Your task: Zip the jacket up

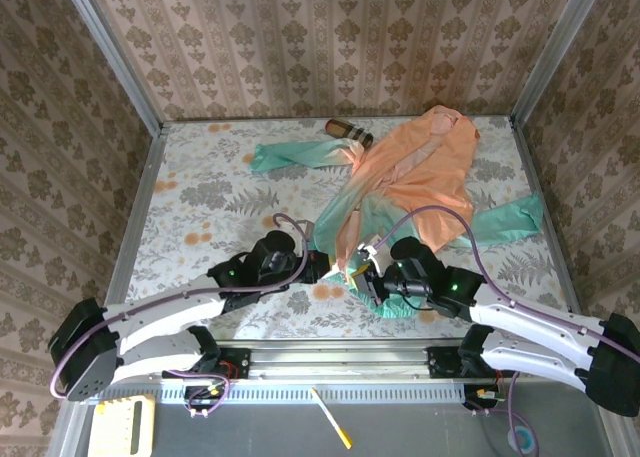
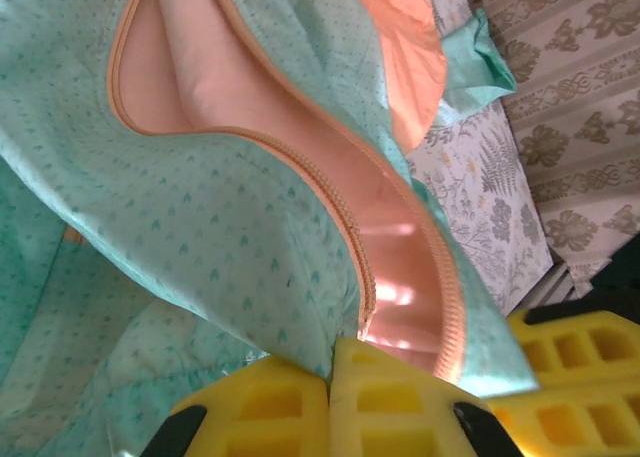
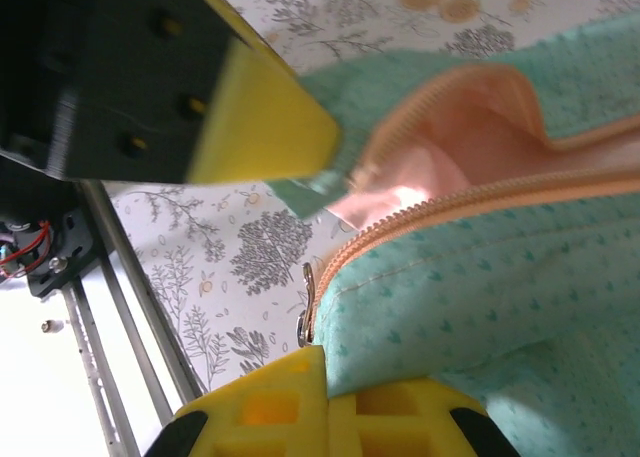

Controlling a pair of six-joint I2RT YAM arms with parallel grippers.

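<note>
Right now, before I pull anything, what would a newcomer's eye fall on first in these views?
The jacket, peach fading to mint, sprawls across the far middle of the floral table, its hem drawn toward the arms. There both the left tool and right tool are shut on the mint hem, beside the open peach zipper. A small brown striped cylinder lies by the far edge, beside the jacket.

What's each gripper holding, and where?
Left gripper and right gripper each pinch the jacket at its green hem, beside the open zipper's lower end.
</note>
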